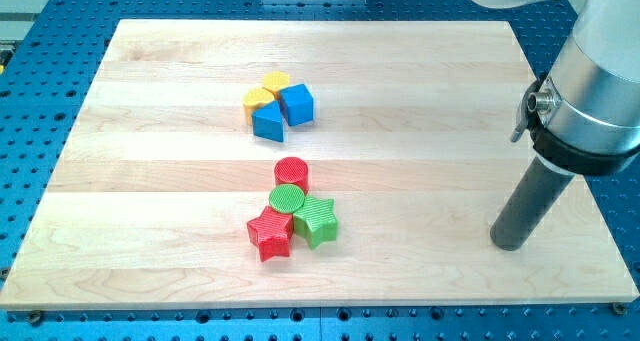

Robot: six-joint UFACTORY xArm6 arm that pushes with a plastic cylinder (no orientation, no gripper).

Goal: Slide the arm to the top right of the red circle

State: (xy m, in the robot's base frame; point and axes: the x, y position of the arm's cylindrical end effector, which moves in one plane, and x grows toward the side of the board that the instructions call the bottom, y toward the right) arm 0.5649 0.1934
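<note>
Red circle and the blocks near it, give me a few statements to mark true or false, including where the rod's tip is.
1. The red circle touches the green circle. True.
2. My tip touches the red circle. False: it stands far off at the view's right.
3. The red star sits left of the green star. True.
4. The blue blocks lie below the red circle. False: they sit above it.
</note>
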